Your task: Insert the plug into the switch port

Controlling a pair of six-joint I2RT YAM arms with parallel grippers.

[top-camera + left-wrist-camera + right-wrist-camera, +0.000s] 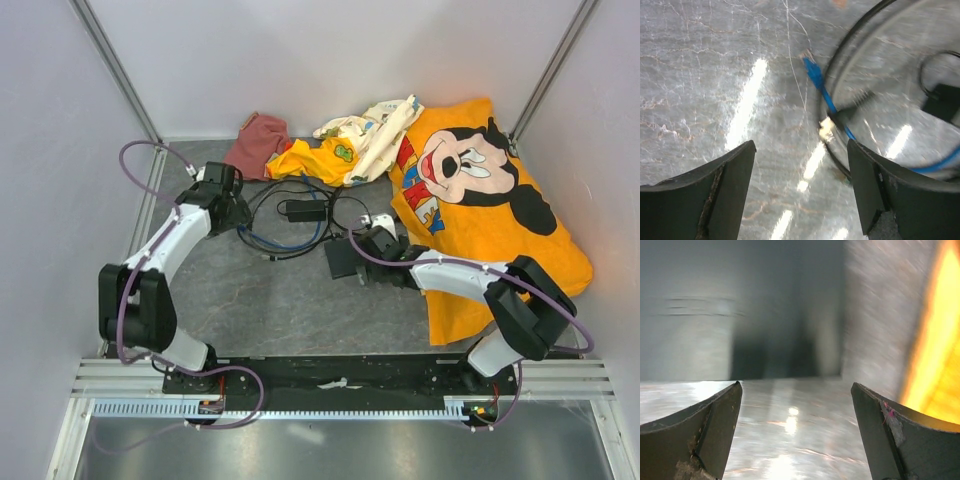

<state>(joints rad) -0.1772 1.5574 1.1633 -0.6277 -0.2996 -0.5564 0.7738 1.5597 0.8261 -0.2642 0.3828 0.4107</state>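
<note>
The plug (810, 64) lies just ahead of the wide-open left gripper (800, 145) near the far-left corner, its axis roughly along the reach; the right gripper (796, 385), also wide and empty, sits farther off.

The top external camera sits high above and behind the two arm bases, looking down and forward over the whole counter (290, 300) as far as the back wall. The left wrist camera is close above the counter, facing down and forward through the left tool (799, 150) at the blue cable (827, 97), a stretch the overhead view also holds near its middle. The right wrist camera rides low and near, its picture blurred, looking along the counter past the right tool (796, 390); it shares with the overhead view the orange cloth (935, 355) at its right edge.
</note>
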